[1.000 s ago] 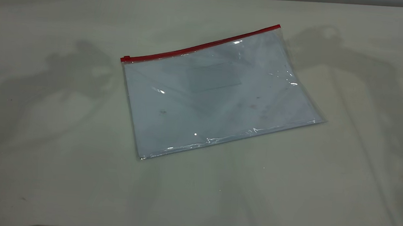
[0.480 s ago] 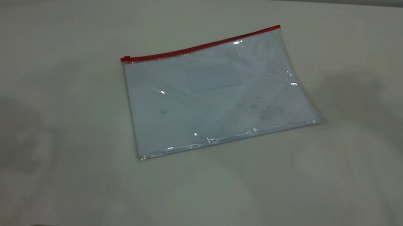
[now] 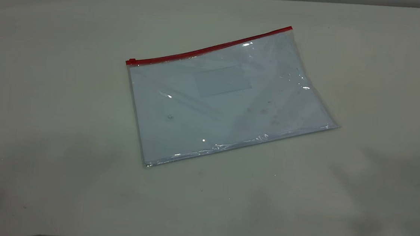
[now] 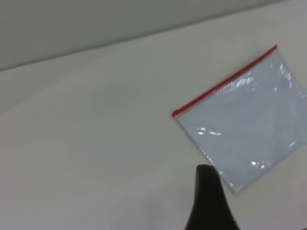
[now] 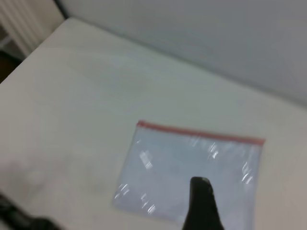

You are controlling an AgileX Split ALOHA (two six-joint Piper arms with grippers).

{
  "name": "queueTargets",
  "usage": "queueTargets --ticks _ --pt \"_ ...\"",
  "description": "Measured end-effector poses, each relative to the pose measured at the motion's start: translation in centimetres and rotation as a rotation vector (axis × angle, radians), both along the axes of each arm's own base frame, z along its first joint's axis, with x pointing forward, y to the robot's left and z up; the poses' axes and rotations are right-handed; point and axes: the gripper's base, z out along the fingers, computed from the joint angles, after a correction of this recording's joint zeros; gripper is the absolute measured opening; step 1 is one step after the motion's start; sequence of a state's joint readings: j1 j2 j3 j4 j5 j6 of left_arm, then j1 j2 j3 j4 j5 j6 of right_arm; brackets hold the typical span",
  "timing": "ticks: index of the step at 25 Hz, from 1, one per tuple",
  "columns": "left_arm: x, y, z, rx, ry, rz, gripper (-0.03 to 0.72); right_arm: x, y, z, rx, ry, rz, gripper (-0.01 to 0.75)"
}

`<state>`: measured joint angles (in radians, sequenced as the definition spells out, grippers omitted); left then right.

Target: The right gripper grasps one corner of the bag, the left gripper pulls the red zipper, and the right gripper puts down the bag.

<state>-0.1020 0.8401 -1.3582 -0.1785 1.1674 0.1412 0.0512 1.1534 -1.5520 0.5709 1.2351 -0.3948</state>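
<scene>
- The bag (image 3: pixel 226 97) lay flat on the table (image 3: pixel 43 138), a bit turned, with nothing touching it.
- The red zipper (image 3: pixel 207 50) ran along the bag's far long edge. Its small slider (image 3: pixel 131 61) sat at the end on the left arm's side.
- From my left wrist camera I saw only one dark finger (image 4: pixel 208 201) of the left gripper (image 4: pixel 211 211), up above the table and near a front corner of the bag. I could not tell if it was open or closed.
- From my right wrist camera I saw one dark finger (image 5: pixel 201 203) of the right gripper (image 5: pixel 202 211), up over the bag. I could not tell if that one was open or closed either.
- Neither gripper showed in the outside view.
- I judged that the job was done: both grippers were drawing up and away from the bag.
- I thought the best way to grab such a bag was to come down low at a corner on the right arm's side and slide one finger under the thin edge.
- The bag was see-through plastic, pale blue-white, shiny and crinkly, so I guessed it could slip.
- It was flat and thin, with a faint box-shaped patch (image 3: pixel 222 80) in the middle.
- The table was smooth and plain.
</scene>
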Motion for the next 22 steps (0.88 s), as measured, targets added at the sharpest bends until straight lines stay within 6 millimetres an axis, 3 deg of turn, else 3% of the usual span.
queueTargets --ticks 4,10,16,22 --pt "-4.4 0.5 -2.3 -0.022 -0.031 0.017 0.561 -5.4 -0.1 -3.6 0.017 0.049 0.009 0.589" --pt "-9.0 1.1 -8.4 -0.007 -0.03 0.03 0.561 -12.8 -0.6 -8.9 -0.005 0.022 0.015 0.589" --pt "-10.0 1.2 -13.4 0.006 0.03 0.027 0.561 -18.0 -1.3 -13.6 -0.057 -0.068 -0.007 0.589" --pt "-9.4 1.2 -17.6 0.075 0.134 -0.027 0.56 -19.4 -2.6 -18.4 -0.167 -0.107 -0.106 0.589"
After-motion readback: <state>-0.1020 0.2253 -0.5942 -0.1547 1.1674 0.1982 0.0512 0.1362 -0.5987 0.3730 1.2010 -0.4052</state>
